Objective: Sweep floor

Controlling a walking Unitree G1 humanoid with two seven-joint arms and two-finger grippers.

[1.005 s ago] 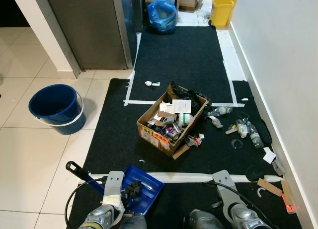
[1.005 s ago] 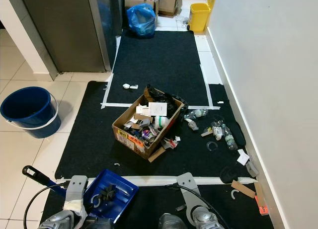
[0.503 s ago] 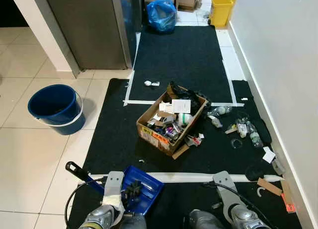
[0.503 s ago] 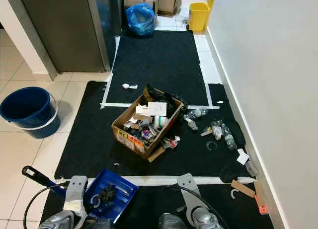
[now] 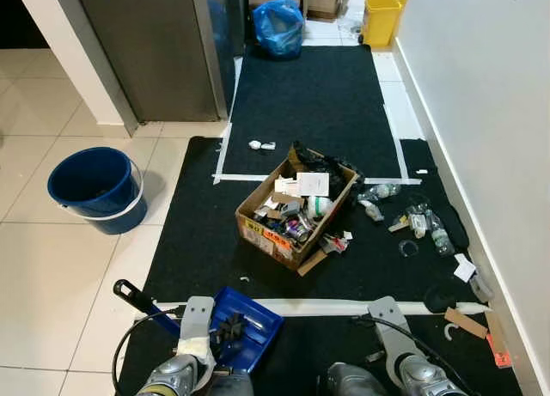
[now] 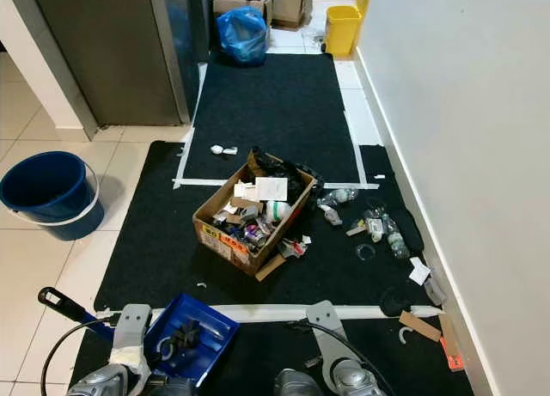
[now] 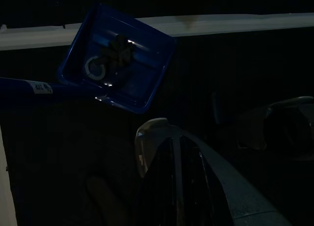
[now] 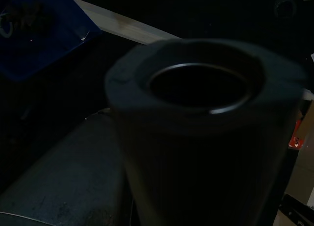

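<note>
A blue dustpan (image 5: pixel 249 323) lies on the black mat (image 5: pixel 198 241) by a white tape line (image 5: pixel 344 307). It holds dark debris and a small ring, and its black-tipped handle (image 5: pixel 129 291) points out to the left. My left arm (image 5: pixel 196 327) hangs just beside it. In the dark left wrist view the left gripper (image 7: pixel 174 152) hovers beside the dustpan (image 7: pixel 117 64), black fingers pressed together, holding nothing. My right arm (image 5: pixel 391 332) hangs at the lower right. A black tube (image 8: pixel 201 118) sits right before the right wrist camera.
An open cardboard box (image 5: pixel 296 211) full of rubbish stands mid-mat. Bottles and scraps (image 5: pixel 421 224) lie beside it along the white wall. A blue bucket (image 5: pixel 94 188) stands on the tiles to the left. Far off are a steel cabinet (image 5: pixel 155 44), a blue bag (image 5: pixel 279 27) and a yellow bin (image 5: pixel 382 18).
</note>
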